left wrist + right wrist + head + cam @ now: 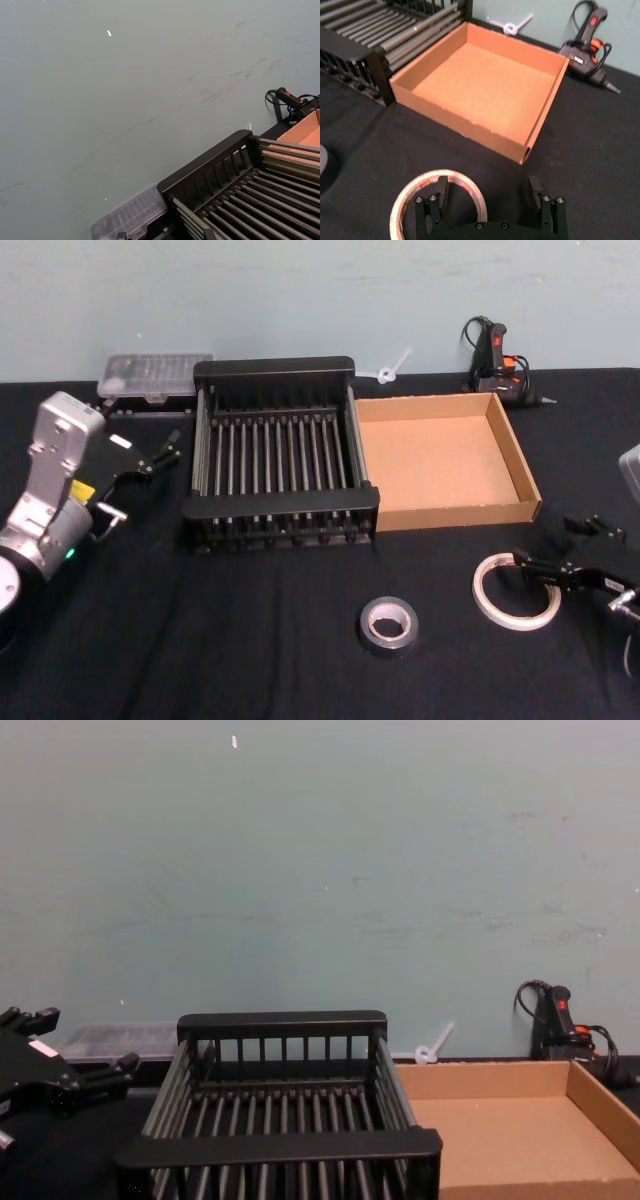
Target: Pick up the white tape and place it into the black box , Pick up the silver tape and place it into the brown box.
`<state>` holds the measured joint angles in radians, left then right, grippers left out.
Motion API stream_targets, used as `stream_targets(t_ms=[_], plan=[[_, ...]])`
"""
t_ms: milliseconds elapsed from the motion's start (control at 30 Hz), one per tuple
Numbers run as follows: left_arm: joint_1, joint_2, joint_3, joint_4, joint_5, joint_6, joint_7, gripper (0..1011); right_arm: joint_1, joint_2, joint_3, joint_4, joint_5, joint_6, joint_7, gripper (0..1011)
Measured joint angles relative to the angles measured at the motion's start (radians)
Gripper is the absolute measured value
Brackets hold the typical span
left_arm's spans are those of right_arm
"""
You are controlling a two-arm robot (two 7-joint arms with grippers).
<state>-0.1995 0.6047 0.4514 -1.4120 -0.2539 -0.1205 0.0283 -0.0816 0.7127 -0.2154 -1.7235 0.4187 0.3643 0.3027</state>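
A black cloth-covered counter (250, 640) stands against a pale blue-green wall (320, 870). The left claw (150, 455) hangs raised beside the left wall of the one large black slatted plastic crate (280, 525); it is released. The right claw (487, 192) sits low at the counter's near right, released, one finger above the one thin white tape ring (500, 605) and the other outside it. One dull silver-grey tape roll (388, 625) lies flat in front of the crate. One shallow brown cardboard tray (520, 465) touches the crate's right side.
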Motion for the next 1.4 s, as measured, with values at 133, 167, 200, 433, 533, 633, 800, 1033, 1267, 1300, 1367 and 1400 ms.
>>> stream_targets(t_ms=[133,167,200,433,533,633,800,1033,1267,1300,1367,1400], plan=[[0.000,0.000,0.000,0.000,0.000,0.000,0.000,1002,0.002,-0.006,-0.001,0.013,-0.012,0.012,0.007,1002],[0.000,0.000,0.000,0.000,0.000,0.000,0.000,1001,0.002,-0.007,-0.001,0.015,-0.014,0.013,0.008,1002],[0.000,0.000,0.000,0.000,0.000,0.000,0.000,1001,0.003,-0.009,-0.002,0.018,-0.018,0.015,0.012,1002],[0.000,0.000,0.000,0.000,0.000,0.000,0.000,1001,0.008,-0.023,-0.003,0.038,-0.032,0.029,0.029,1002],[0.000,0.000,0.000,0.000,0.000,0.000,0.000,1001,0.009,-0.029,-0.004,0.045,-0.035,0.034,0.036,1002],[0.000,0.000,0.000,0.000,0.000,0.000,0.000,1001,0.010,-0.035,-0.003,0.050,-0.039,0.038,0.040,1002],[0.000,0.000,0.000,0.000,0.000,0.000,0.000,1001,0.011,-0.041,-0.003,0.057,-0.045,0.041,0.045,1002],[0.000,0.000,0.000,0.000,0.000,0.000,0.000,1001,0.013,-0.050,-0.001,0.067,-0.050,0.048,0.053,1002],[0.000,0.000,0.000,0.000,0.000,0.000,0.000,1001,0.015,-0.056,0.000,0.074,-0.052,0.054,0.057,1003],[0.000,0.000,0.000,0.000,0.000,0.000,0.000,1001,0.016,-0.056,0.000,0.075,-0.052,0.054,0.058,1003],[0.000,0.000,0.000,0.000,0.000,0.000,0.000,1002,0.016,-0.057,0.001,0.076,-0.052,0.055,0.060,1003],[0.000,0.000,0.000,0.000,0.000,0.000,0.000,1001,0.016,-0.057,0.001,0.076,-0.052,0.055,0.060,1002]])
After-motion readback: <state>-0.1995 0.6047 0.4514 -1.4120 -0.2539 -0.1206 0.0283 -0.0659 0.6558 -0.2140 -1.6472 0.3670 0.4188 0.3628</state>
